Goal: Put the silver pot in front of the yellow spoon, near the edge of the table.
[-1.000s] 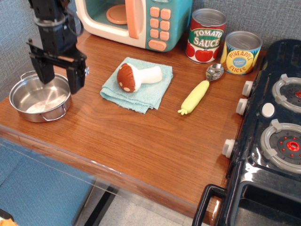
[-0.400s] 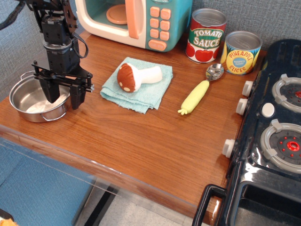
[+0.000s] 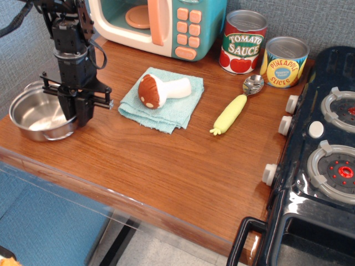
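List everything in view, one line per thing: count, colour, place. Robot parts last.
pot: 1, silver, far left of the table, near the front edge
cloth: 1, light blue, folded, middle of the table
mushroom: 1, brown cap and white stem, lying on the cloth
spoon: 1, yellow handle and silver bowl, right of the cloth
cans: 2, red tomato sauce and yellow pineapple slices, at the back wall
microwave: 1, teal and cream toy, back of the table
stove: 1, black toy, right side
table: 1, reddish-brown wood
gripper: 1, black, at the pot's right rim, jaws closed on that rim
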### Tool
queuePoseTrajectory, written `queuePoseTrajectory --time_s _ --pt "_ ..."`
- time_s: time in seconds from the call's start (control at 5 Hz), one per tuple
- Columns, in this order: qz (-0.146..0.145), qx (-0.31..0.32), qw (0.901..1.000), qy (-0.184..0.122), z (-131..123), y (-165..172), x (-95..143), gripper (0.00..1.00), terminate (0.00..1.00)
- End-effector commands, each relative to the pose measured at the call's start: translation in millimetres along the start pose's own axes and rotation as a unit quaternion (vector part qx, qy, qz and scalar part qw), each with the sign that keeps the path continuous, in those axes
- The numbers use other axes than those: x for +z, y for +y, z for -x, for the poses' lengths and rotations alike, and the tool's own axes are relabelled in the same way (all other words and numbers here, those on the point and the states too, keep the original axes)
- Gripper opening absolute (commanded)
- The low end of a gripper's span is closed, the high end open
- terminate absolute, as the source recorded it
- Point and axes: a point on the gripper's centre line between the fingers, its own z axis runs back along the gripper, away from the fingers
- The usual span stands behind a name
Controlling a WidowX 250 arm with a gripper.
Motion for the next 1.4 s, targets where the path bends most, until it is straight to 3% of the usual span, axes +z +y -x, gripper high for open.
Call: queuePoseTrajectory --time_s 0.0,0.2,0.6,0.8,1.2 --pt "-0.014 0.007 0.9995 -0.028 4 -16 39 0.0 0.0" --pt "0.01 -0.045 0.9982 -0.037 16 -57 48 0.0 0.0" --pt "0.027 -0.202 0.979 0.002 51 -151 40 0.0 0.0" --pt "0.034 -0.23 0.9724 0.016 58 -174 36 0.0 0.0" --pt "0.03 -0.26 0.9645 0.036 63 -190 22 0.0 0.0"
